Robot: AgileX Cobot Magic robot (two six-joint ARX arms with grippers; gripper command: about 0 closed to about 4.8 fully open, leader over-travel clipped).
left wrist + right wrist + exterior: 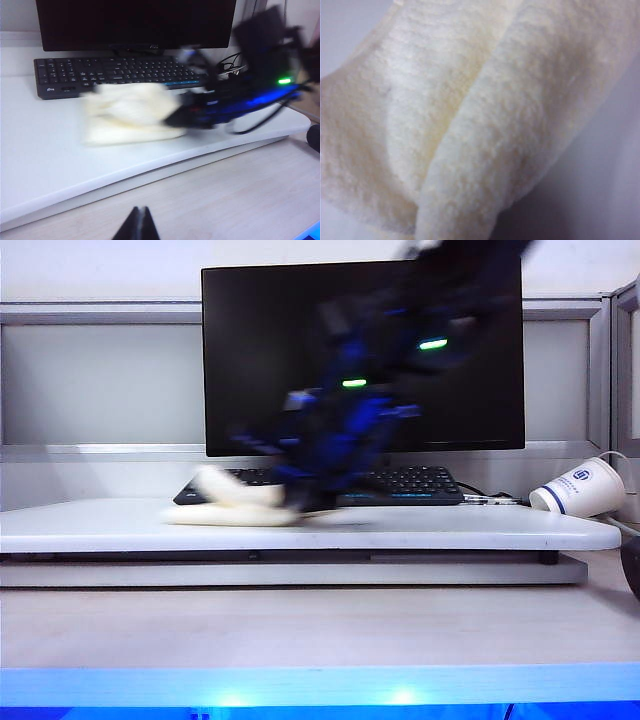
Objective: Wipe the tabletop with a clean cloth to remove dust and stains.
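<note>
Cream-white cloth [238, 502] lies bunched on the white tabletop [450, 528] left of centre, pinched in the closed right gripper [300, 502] for wiping, while the left gripper [136, 226] hangs shut, empty, near the front desk.

The place was an office workstation. A wide black monitor [363, 355] stood at the back, switched off, with a black keyboard [115, 74] in front of it on the white tabletop [450, 528]. Behind them ran a grey cubicle partition [100, 380] with metal rails. A white paper cup [580, 490] with a blue logo lay on its side near some cables [485, 498]. Below was a pale wood-grain desk [300, 625].
</note>
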